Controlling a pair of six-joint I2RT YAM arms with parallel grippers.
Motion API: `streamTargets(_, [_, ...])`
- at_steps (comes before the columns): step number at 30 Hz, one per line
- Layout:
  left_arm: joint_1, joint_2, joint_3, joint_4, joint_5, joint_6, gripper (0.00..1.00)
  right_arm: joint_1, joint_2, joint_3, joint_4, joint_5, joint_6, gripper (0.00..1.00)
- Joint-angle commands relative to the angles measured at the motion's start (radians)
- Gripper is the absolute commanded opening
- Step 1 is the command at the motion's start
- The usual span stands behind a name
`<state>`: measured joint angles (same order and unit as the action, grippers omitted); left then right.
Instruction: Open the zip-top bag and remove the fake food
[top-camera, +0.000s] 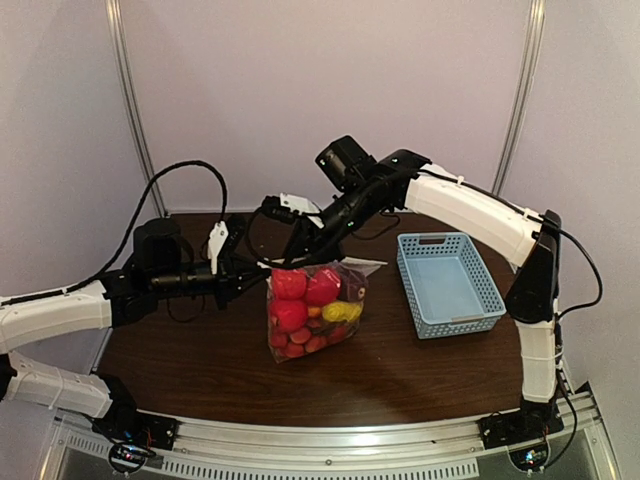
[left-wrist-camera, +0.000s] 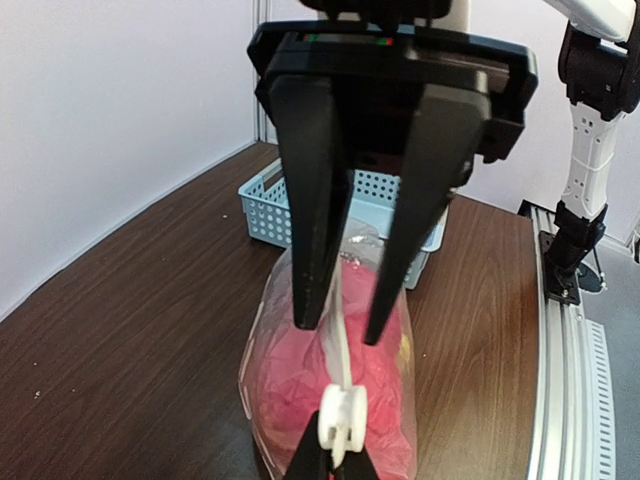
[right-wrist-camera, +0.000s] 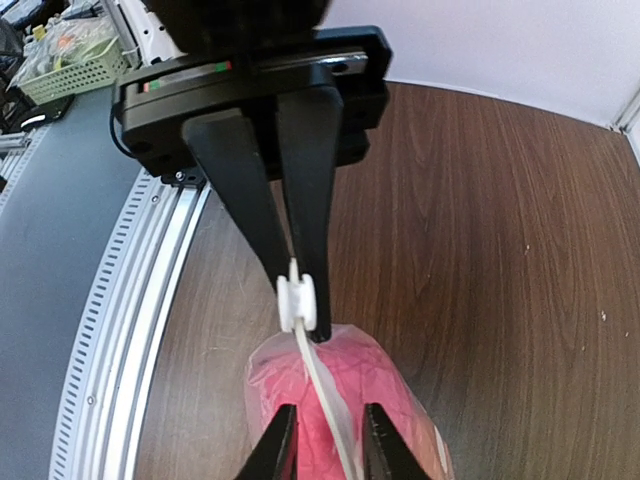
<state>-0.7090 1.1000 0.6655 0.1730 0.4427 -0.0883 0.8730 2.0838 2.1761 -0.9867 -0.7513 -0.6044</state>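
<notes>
The zip-top bag (top-camera: 315, 312) stands on the dark table, with its white zip strip (left-wrist-camera: 338, 340) held up taut. Inside it is the fake food: red fruits (top-camera: 290, 285), a yellow one (top-camera: 342, 311) and a dark purple one (top-camera: 355, 293). My left gripper (left-wrist-camera: 338, 468) is shut on the strip at the white slider (left-wrist-camera: 340, 420); the right wrist view also shows this gripper (right-wrist-camera: 305, 325) and the slider (right-wrist-camera: 297, 302). My right gripper (right-wrist-camera: 325, 450) is open, one finger on each side of the strip. It hangs just above the bag (left-wrist-camera: 330, 400) in the left wrist view.
A light-blue plastic basket (top-camera: 405, 270) stands right of the bag, and its wall (left-wrist-camera: 265, 205) shows behind the bag in the left wrist view. The metal rail (top-camera: 330, 440) runs along the table's near edge. The right arm's base (left-wrist-camera: 580, 230) stands at the table's right side.
</notes>
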Motion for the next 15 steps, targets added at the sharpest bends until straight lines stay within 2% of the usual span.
streamTargets(1, [-0.001, 0.001, -0.007, 0.072, 0.016, 0.000, 0.01, 0.021, -0.008, 0.042, 0.036, -0.070, 0.019, 0.30])
streamTargets(4, [-0.001, -0.016, -0.009, 0.074, 0.010, 0.004, 0.01, 0.035, 0.014, 0.067, 0.055, -0.084, 0.058, 0.35])
streamTargets(15, [-0.001, -0.057, -0.003, 0.047, 0.007, 0.013, 0.00, 0.060, 0.053, 0.103, 0.109, -0.070, 0.124, 0.35])
